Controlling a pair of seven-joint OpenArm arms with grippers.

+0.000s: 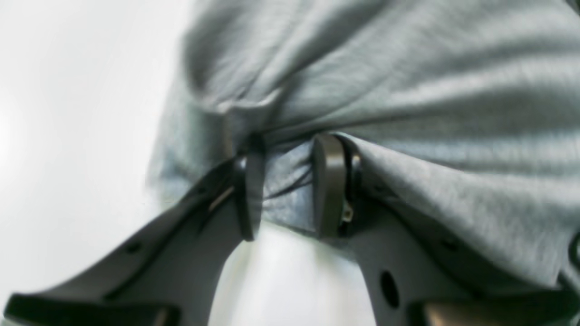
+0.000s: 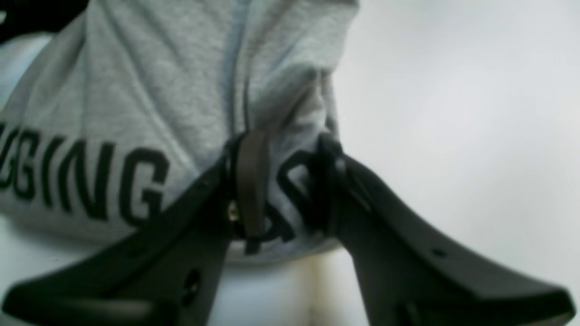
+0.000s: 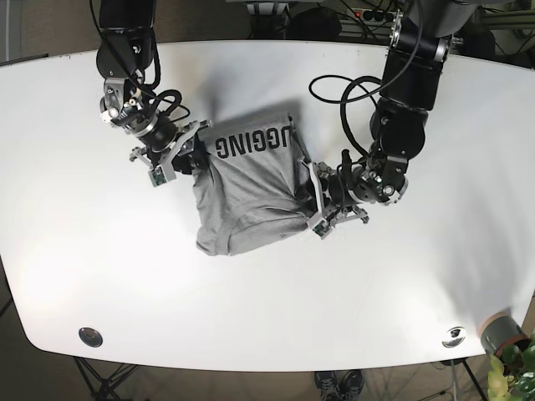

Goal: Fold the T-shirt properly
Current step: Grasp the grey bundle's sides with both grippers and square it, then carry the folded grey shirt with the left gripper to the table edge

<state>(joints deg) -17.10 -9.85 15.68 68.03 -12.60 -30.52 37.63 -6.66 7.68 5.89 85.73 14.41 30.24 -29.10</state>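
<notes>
Plant: a small potted plant [image 3: 512,361] is peeking in past the table's near right corner.
Table: the white table [image 3: 267,309] is carrying the shirt near its middle, toward the far edge.
T-shirt: the grey T-shirt [image 3: 251,196] is lying partly folded and bunched, its black lettering facing up along its far edge.
Left gripper: the left gripper [image 3: 316,200] is pinching the shirt's right edge; in the left wrist view its fingers [image 1: 328,185] are clamping a gathered fold of grey cloth [image 1: 408,113].
Right gripper: the right gripper [image 3: 185,152] is gripping the shirt's far left corner; in the right wrist view its fingers [image 2: 251,181] are squeezing fabric beside the printed letters [image 2: 90,181].
</notes>
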